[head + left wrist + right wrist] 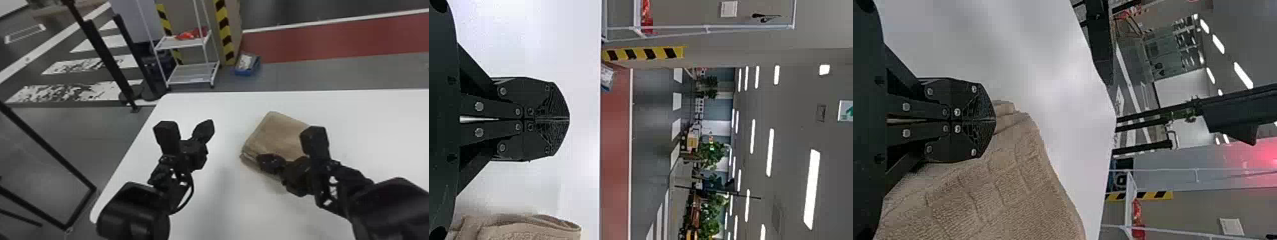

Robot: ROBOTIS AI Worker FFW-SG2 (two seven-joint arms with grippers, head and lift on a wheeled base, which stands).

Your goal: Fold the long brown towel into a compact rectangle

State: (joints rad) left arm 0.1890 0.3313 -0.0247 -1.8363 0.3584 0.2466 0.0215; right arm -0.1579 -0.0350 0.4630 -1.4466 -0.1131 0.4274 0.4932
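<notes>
Brown towel (pixel 277 134) lies on the white bench (pixel 223 108), in front of the robot and a little to its right. It is folded already into a thick, compact shape, and it is turned at an angle, with one corner toward the far side of the bench. Along its edge toward the robot's left, several layers are seen, one above the other. In the right wrist view, its cloth has a rough surface with shallow creases, and small folds bunch near the fingertips.

The right gripper (pixel 261 159) is at the near left corner of the towel. Its jaws are closed, with the two flat fingers pressed together, and they overlap the cloth in the view. I can see no cloth between them, and if they touch the towel, I cannot tell.

The left gripper (pixel 209 123) is over the bench, to the left of the towel and well apart from it. Its jaws are closed also, tip against tip, and they hold nothing.

Behind the bench stands a white shelf rack (pixel 182 44) with a red item (pixel 191 34) on its upper shelf. Near it, on the floor, is a blue box (pixel 248 64) with something whitish inside, close to a red floor band (pixel 319 41).
</notes>
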